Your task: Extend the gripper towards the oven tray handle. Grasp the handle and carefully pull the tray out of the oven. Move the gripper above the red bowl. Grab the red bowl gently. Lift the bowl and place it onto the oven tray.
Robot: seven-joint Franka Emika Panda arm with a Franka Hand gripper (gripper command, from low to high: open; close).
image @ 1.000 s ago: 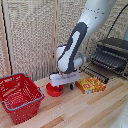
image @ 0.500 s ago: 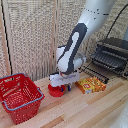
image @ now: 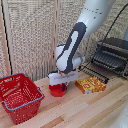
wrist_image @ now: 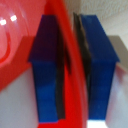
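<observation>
While the gripper [image: 61, 82] pinches the red bowl [image: 58, 90] by its rim, 1 of the 2 blue fingers [wrist_image: 48, 70] inside and 1 outside, we log the bowl on the table, well apart from the oven [image: 113, 56]. Tray [image: 100, 68]: pulled out. We advise a level, slow lift.

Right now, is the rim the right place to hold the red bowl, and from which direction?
Yes. The red bowl is shallow and thin-walled, so pinch its rim from above, one finger inside, one outside. The gripper already straddles the rim that way.
</observation>
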